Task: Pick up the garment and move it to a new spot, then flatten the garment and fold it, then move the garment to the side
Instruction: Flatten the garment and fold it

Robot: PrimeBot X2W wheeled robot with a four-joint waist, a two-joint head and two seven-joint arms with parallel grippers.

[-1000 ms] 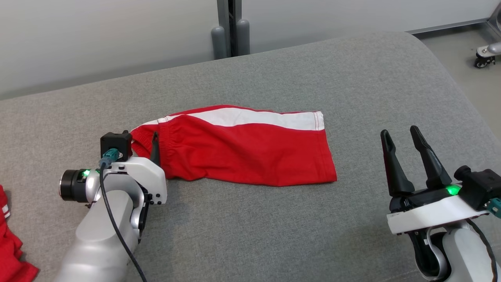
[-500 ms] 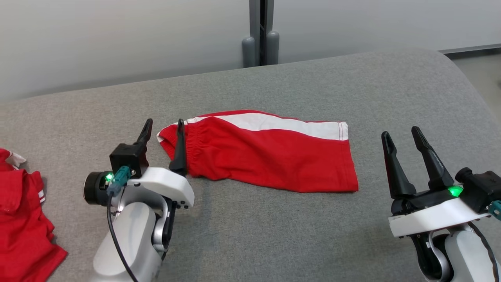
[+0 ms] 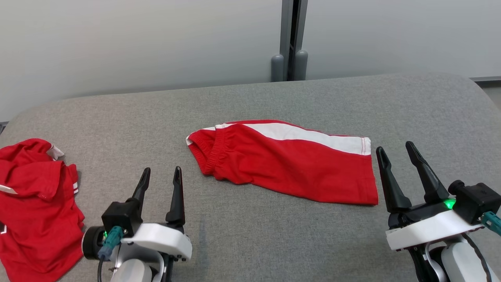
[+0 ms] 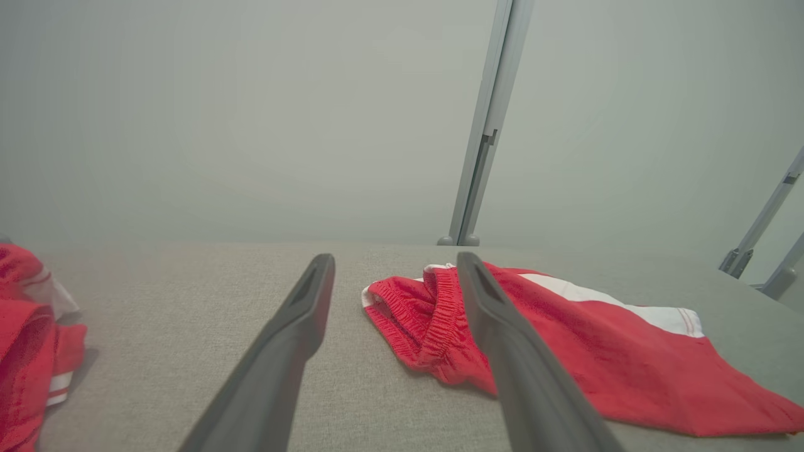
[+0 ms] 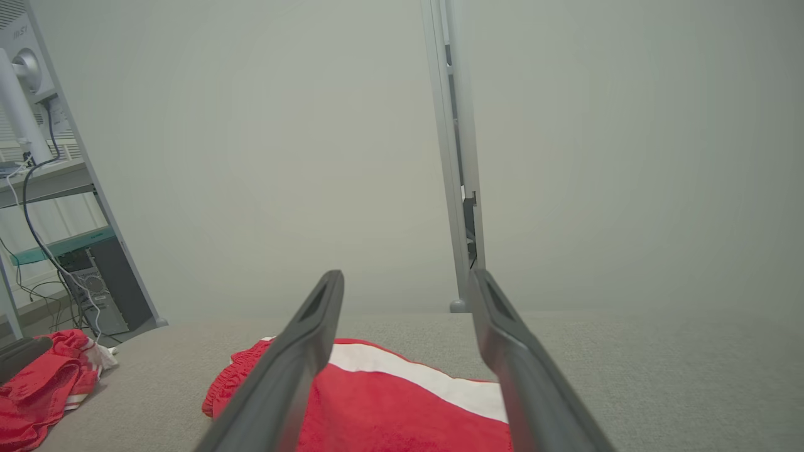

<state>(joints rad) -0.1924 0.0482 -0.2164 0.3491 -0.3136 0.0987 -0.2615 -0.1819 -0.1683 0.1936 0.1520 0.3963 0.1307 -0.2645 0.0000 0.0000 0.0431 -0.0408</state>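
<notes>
Left hand (image 3: pixel 162 170) now clear of shorts (image 3: pixel 289 164); red heap (image 3: pixel 35 203) partly off-frame.

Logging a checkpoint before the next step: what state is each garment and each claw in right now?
red shorts: lying fairly flat on the grey surface, waistband end slightly bunched, touched by neither claw.
crumpled red garment: heaped and unfolded near the surface's left edge.
left claw: open, empty, short of the waistband end.
right claw: open, empty, beside the hem end.

Grey fabric surface (image 3: pixel 250 243): red shorts (image 3: pixel 289 168) centre; crumpled red garment (image 3: pixel 35 203), maybe shirt, left.
</notes>
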